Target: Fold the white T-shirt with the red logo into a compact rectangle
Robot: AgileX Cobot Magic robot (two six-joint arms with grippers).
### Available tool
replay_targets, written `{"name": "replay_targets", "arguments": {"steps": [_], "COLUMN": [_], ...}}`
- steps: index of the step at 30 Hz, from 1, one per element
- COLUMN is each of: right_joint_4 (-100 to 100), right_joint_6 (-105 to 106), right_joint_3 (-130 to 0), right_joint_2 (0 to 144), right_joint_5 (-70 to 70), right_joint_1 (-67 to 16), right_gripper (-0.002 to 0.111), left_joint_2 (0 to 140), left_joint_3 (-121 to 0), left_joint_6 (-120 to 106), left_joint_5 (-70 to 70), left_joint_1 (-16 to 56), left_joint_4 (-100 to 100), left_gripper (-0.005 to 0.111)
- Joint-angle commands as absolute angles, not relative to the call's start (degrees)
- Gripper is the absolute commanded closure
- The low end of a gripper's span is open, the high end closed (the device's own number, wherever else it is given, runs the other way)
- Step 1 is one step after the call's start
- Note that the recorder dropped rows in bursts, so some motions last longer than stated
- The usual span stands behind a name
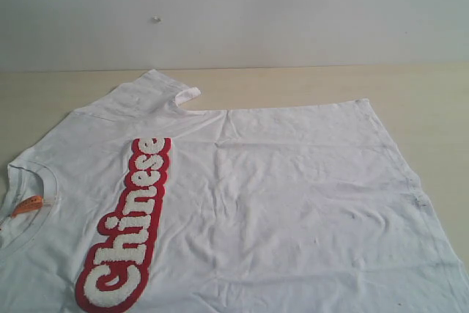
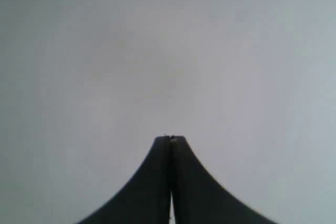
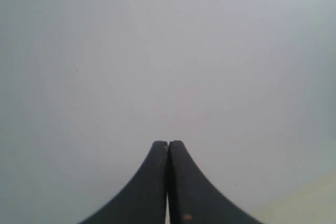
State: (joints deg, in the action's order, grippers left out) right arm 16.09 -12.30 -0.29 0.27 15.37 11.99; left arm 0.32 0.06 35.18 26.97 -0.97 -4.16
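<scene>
The white T-shirt [image 1: 293, 203] lies spread flat and wrinkled on the table, filling most of the exterior view, its neck with an orange tag [image 1: 28, 205] at the left. The red logo [image 1: 128, 225] with white letters runs from the lower left up toward the middle. One sleeve [image 1: 157, 89] points to the far side. Neither arm shows in the exterior view. My left gripper [image 2: 169, 139] is shut with nothing between its black fingers, facing a plain grey wall. My right gripper [image 3: 168, 143] is likewise shut and empty.
The light wooden table [image 1: 308, 86] shows bare beyond the shirt and at the far right [image 1: 440, 122]. A pale wall [image 1: 293, 12] rises behind it. A corner of the table [image 3: 310, 205] appears in the right wrist view.
</scene>
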Motion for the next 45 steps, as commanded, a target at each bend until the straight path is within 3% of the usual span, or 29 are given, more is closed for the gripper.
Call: {"name": "replay_targets", "arguments": {"steps": [1, 4, 9, 11, 15, 17, 19, 21, 25, 35, 45], "right_joint_4": [19.1, 19.3, 11.0, 6.8, 2.5, 2.5, 2.5, 2.5, 1.7, -1.2, 4.6], "right_joint_6": [-18.3, -23.8, -25.2, -22.8, -11.3, 0.0, 16.3, 28.3, 40.6, 64.6, 66.7], "right_joint_3": [0.0, 0.0, -9.1, -14.6, -34.0, -42.9, -52.4, -61.6, -68.8, -68.9, -68.5], "right_joint_2": [0.0, 0.0, 0.0, 2.1, 16.5, 24.9, 33.0, 41.8, 53.5, 70.8, 87.4], "right_joint_5": [16.1, 16.1, 9.5, 4.1, -10.5, -16.2, -26.4, -36.6, -50.8, -62.4, -70.0], "right_joint_1": [12.3, 12.3, 12.3, 12.3, 12.0, 9.8, 6.2, 1.3, -4.5, -8.0, -8.0], "right_gripper": [0.108, 0.108, 0.108, 0.108, 0.108, 0.108, 0.108, 0.108, 0.108, 0.108, 0.108], "left_joint_2": [0.0, 0.0, 1.9, 5.2, 23.5, 33.2, 42.1, 53.0, 65.9, 83.3, 86.7], "left_joint_3": [0.0, 0.0, -11.0, -15.9, -35.5, -46.2, -56.9, -70.6, -81.2, -82.6, -74.2], "left_joint_6": [36.2, 38.2, 56.1, 56.2, 54.0, 46.5, 25.2, -15.0, -36.7, -53.2, -64.7], "left_joint_5": [28.1, 28.3, 5.7, 4.0, -4.5, -11.2, -22.3, -41.5, -52.7, -70.0, -70.0], "left_joint_1": [-1.0, -1.0, -0.6, 1.1, 9.4, 13.9, 19.5, 24.1, 25.2, 20.8, 11.4], "left_joint_4": [-4.1, -4.1, -20.3, -28.6, -41.4, -43.2, -37.0, -20.6, -5.0, -0.8, -4.8], "left_gripper": [0.107, 0.107, 0.107, 0.107, 0.107, 0.107, 0.107, 0.107, 0.107, 0.107, 0.107]}}
